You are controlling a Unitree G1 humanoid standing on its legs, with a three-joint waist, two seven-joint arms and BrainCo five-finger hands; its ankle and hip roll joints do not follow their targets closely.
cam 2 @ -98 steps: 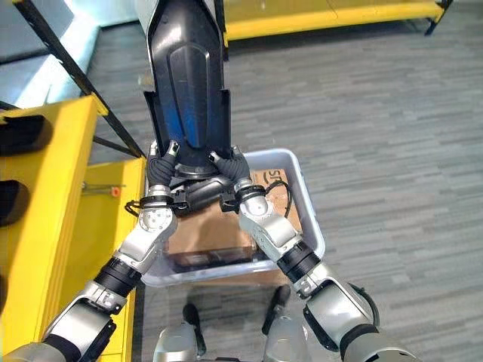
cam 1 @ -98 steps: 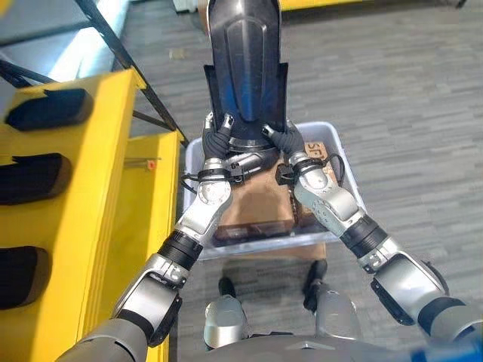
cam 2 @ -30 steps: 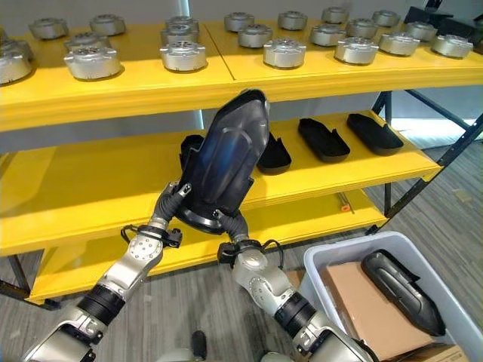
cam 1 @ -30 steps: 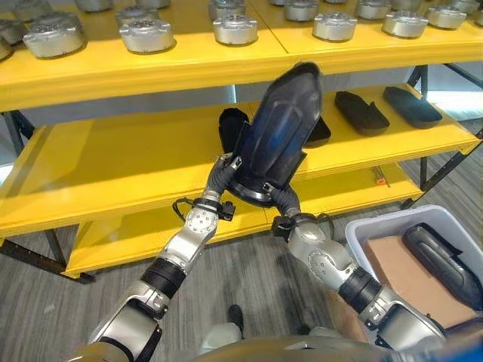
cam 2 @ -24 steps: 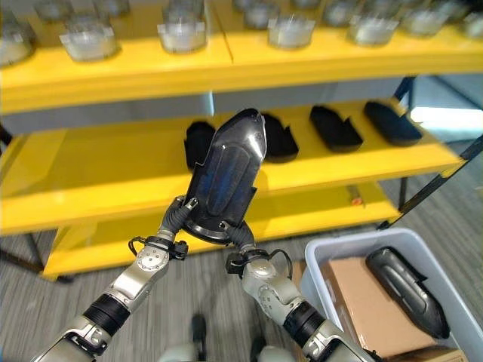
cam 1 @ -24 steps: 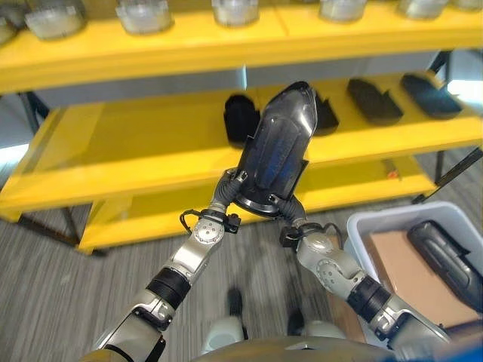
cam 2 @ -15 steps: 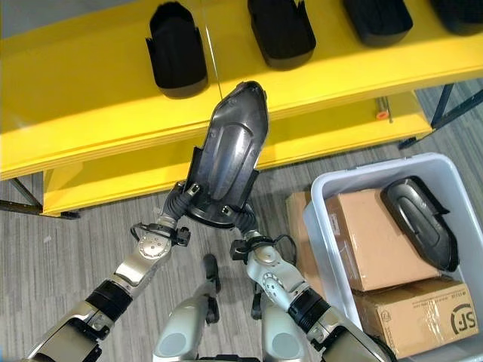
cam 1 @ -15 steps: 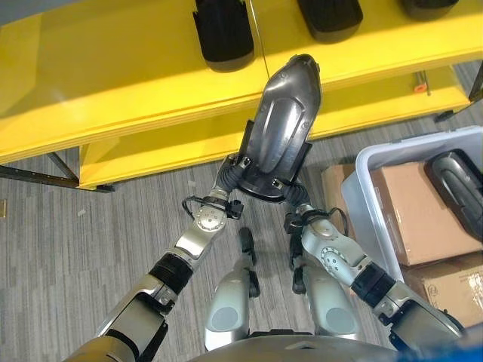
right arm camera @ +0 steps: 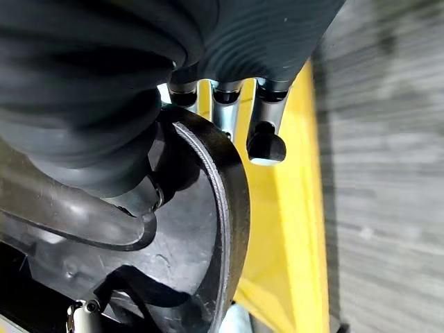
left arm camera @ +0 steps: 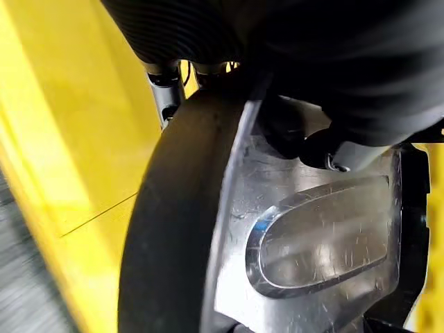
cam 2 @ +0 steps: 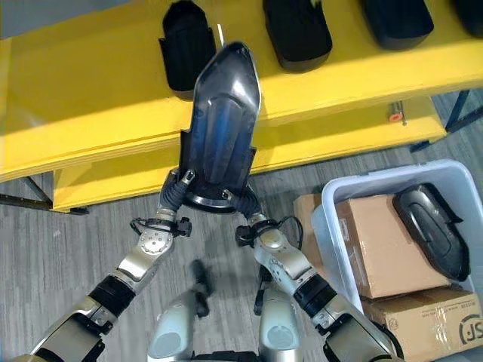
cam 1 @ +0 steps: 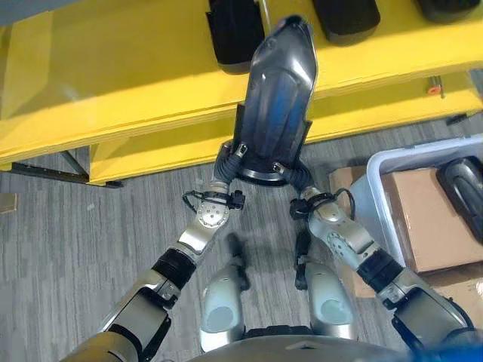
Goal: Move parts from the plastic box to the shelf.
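Carrying a long black moulded plastic part [cam 1: 276, 90] to the yellow shelf [cam 1: 113, 83].

Left robot hand [cam 1: 226, 157] and right robot hand [cam 1: 299, 179] each have fingers and thumb curled round the rim of the part's round base, holding it up with its pointed end over the shelf's front edge. This looks like the placing step: the part is aloft, not yet set down, near the similar black parts [cam 2: 187, 47] lying in a row on the shelf. Next it likely needs lowering flat into the bare stretch beside them, then letting go. Another black part [cam 2: 434, 230] remains on a brown cardboard box [cam 2: 373, 245] in the pale plastic box [cam 2: 326, 219].
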